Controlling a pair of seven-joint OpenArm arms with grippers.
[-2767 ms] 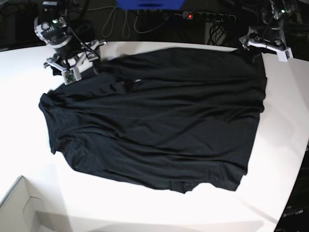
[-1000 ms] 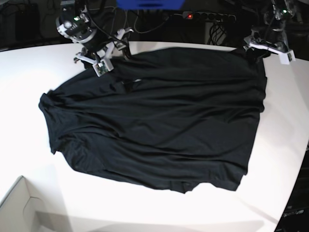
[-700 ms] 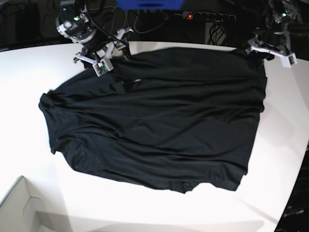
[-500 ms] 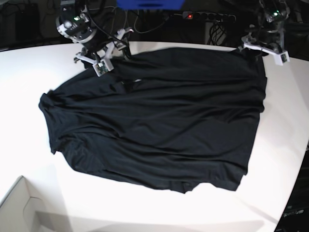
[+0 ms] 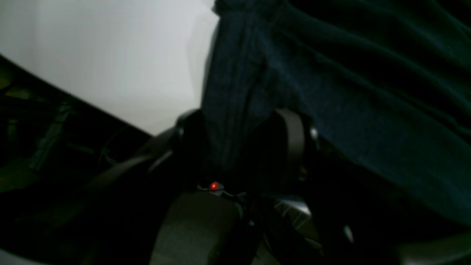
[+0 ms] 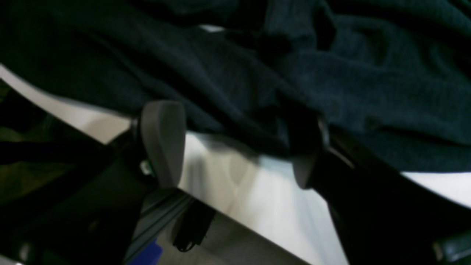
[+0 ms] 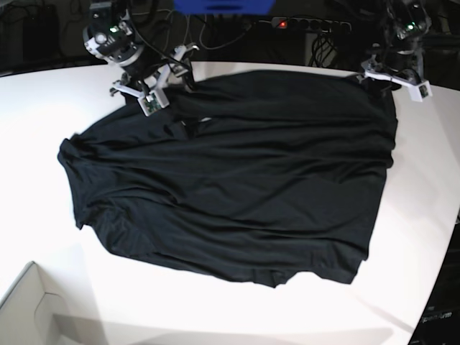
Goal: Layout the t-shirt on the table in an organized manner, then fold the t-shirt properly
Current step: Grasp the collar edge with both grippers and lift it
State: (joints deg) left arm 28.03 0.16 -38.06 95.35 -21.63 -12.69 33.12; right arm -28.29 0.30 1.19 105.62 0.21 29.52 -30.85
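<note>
T-shirt [image 7: 230,172]: black, short-sleeved, spread out flat over the middle of the table, wrinkled, long folds running side to side in the base view
T-shirt edges: one sleeve bulges out at 9 o'clock; hem side runs from 2 o'clock down to 5 o'clock; lower edge uneven with a small tucked bit near 6 o'clock
T-shirt top edge: reaches close to the far rim of the table at 12 o'clock
Table [image 7: 43,129]: white, smooth, curved edge, bare surface showing at 9, 6 and 3 o'clock around the cloth
Left gripper [image 5: 241,147]: at the cloth's 1 o'clock corner in the base view [image 7: 392,72]; wrist view shows a bunched strip of dark fabric running between the two fingers, so it is closing around the t-shirt corner, not yet grasping it
Left fingers [image 5: 292,140]: dark, rounded, standing apart on either side of the fabric strip; white table visible just beyond at upper left
Right gripper [image 6: 235,143]: at the cloth's 11 o'clock corner in the base view [image 7: 151,83]; jaws spread wide, released
Right fingers [image 6: 163,140]: grey pad clear of the cloth on one side; other finger dark, sitting at the fabric edge; bare table between them, nothing pinched
Box corner [image 7: 29,305]: pale, at 7 o'clock, well apart from the cloth
Background: cables and a power strip with red light [image 7: 282,24] behind the table at 12 o'clock
</note>
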